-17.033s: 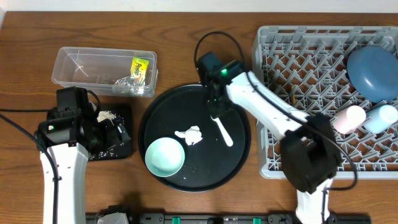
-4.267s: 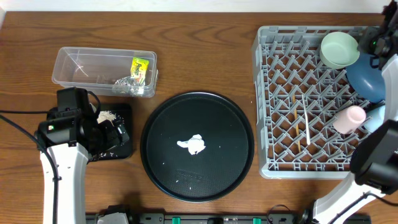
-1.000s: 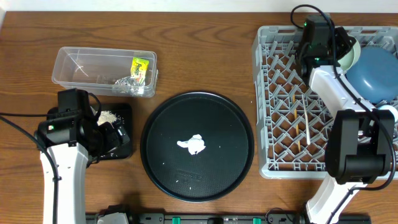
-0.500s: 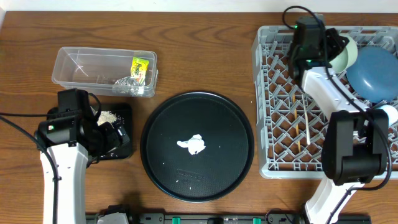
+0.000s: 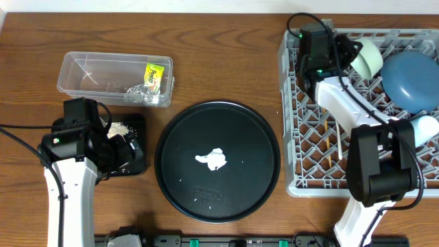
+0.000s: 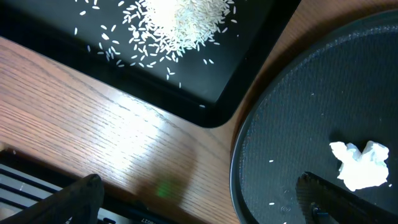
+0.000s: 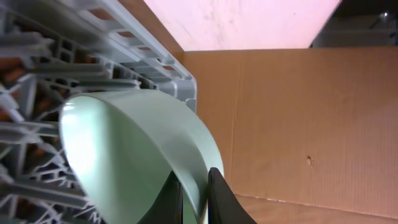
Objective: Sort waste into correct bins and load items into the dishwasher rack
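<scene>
We see the mint-green bowl [image 5: 364, 56] at the far edge of the rack [image 5: 300, 180], tipped on its side among the pegs. In the wrist view its rim sits between two dark fingers [image 7: 221, 196], so the right gripper [image 5: 348, 53] is pinched narrowly on that rim. Just beside the bowl, toward the rack's far-right corner, lies the dark blue bowl [image 5: 410, 79]; a pale blue cup [image 5: 424, 127] stands near the rack's right edge. A white spoon [image 5: 338, 145] lies across the pegs near the rack's middle.

The rack fills the right side of the table [image 5: 226, 62]. At the table's middle, toward the near edge, rests the round black tray [image 5: 264, 199] with a crumpled tissue [image 5: 213, 159] near its centre. By the far-left corner stands the clear tub [image 5: 82, 72], holding the yellow-green wrapper [image 5: 155, 74]. Nearer the left edge is the shallow black tray [image 6: 217, 93] with a heap of rice [image 6: 180, 25] – grains scattered around it. The left gripper [image 6: 205, 199] hangs over the bare wood between the two trays, its fingers spread wide and holding nothing.
</scene>
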Robot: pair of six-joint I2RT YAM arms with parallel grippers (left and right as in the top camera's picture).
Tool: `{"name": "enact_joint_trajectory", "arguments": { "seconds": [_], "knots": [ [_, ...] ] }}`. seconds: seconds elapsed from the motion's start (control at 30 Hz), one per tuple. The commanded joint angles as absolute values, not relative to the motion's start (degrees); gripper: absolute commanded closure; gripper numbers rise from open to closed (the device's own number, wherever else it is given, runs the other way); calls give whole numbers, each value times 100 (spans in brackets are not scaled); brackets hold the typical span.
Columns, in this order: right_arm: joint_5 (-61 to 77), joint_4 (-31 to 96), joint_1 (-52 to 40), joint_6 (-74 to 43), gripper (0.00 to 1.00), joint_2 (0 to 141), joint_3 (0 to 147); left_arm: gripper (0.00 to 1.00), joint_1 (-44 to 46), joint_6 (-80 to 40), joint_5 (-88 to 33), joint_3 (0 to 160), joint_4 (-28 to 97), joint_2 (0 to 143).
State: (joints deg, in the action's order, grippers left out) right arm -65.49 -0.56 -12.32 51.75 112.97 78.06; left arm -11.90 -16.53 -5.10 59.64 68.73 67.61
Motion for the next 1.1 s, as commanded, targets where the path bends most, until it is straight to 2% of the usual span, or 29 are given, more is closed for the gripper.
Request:
{"name": "enact_joint_trajectory", "arguments": {
  "seconds": [0.0,0.23,0.7,0.9,0.97,1.07],
  "knots": [
    [-6624,30,-1382,4967,93,11260,7745,0,-1221,-1682,-401,6023,6895,6751],
    [-6724,115,-1599,4615,89,11262,7745,0,-1221,-1680,-401,6023,6895,6751],
    [-6932,99,-2060,4381,87,11260,7745,0,-1221,-1682,-401,6023,6893,6751],
    [-6956,473,-2058,2917,82,10962,7745,0,-1221,-1682,-401,6023,6890,6751],
    [-6512,1024,-2043,2222,80,10707,7747,0,-1221,-1682,-401,6023,6875,6751],
    [-5190,2040,-1925,1188,69,10269,7749,0,-1221,-1682,-401,6023,6855,6751]
  ]
}}
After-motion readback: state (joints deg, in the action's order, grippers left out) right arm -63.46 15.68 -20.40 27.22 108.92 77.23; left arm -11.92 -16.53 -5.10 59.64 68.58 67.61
